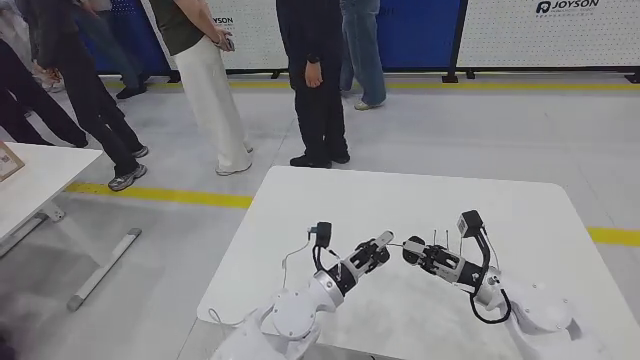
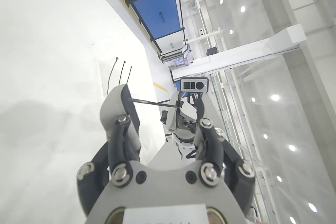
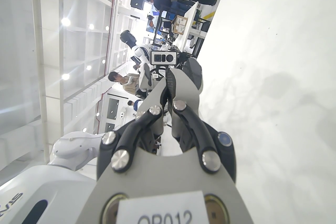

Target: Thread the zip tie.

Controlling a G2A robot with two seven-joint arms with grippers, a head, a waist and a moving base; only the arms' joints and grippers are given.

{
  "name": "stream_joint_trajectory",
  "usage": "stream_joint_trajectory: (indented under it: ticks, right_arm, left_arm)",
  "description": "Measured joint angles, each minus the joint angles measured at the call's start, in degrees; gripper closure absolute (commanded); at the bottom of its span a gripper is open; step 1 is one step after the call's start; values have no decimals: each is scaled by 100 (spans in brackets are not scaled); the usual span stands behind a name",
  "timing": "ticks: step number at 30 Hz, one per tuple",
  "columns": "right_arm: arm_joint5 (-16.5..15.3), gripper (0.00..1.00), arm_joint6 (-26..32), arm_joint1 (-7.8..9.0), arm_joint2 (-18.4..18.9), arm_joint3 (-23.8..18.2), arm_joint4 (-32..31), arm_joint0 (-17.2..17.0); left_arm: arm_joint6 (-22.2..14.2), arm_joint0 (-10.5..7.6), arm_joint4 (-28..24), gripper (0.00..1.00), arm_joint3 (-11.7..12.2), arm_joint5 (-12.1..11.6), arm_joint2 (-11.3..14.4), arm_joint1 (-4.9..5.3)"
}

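The zip tie (image 2: 155, 103) hung in the air above the table (image 1: 300, 210), a little below the centre of the top view, stretched as a thin dark line between the two claws. Its long axis ran almost level from left to right in that frame, along the line joining the two wrists.

One end was held in the right gripper (image 1: 413, 251), whose fingers were pressed together on it. The other end reached the dark pad of one finger (image 2: 128, 104) of the left gripper (image 1: 377, 251) and seemed to touch it. The fingers of this claw stood wide apart, so it clamped nothing. I could not tell which end carried the head.

The free end thus lay directly in front of the left claw, and the left arm was the nearer one to it. Both arms came in from the lower edge of the top view and bent inward, with the wrists facing each other.

Three spare ties (image 2: 122, 72) lay on the table just above the right gripper in the top view.
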Motion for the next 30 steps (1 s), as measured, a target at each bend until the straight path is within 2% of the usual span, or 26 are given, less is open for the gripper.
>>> stream_joint_trajectory:
  ticks: [1,4,7,9,11,15,16,17,18,19,30]
  right_arm:
    - [0,100,0,0,0,0,0,0]
    - [0,100,0,0,0,0,0,0]
    - [0,100,0,0,0,0,0,0]
    - [0,100,0,0,0,0,0,0]
    - [0,100,0,0,0,0,0,0]
    - [0,100,0,0,0,0,0,0]
    - [0,100,0,0,0,0,0,0]
    - [0,100,0,0,0,0,0,0]
    - [0,100,0,0,0,0,0,0]
    - [0,100,0,0,0,0,0,0]
    - [0,100,0,0,0,0,0,0]
  left_arm:
    - [0,-3,-4,84,-5,0,-3,-1]
    - [-5,-3,27,91,-19,-13,-3,-3]
    - [-93,25,67,86,-33,-28,6,3]
    - [-137,47,74,76,-63,-30,-11,10]
    - [-143,70,98,70,-89,-38,-21,14]
    - [-145,98,146,80,-115,-45,-33,19]
    - [-138,101,148,80,-116,-45,-35,19]
    - [-130,104,147,87,-117,-47,-36,18]
    - [-118,107,138,90,-114,-53,-40,16]
    - [-110,108,131,100,-109,-59,-42,15]
    - [-79,127,185,100,-61,-140,-20,6]
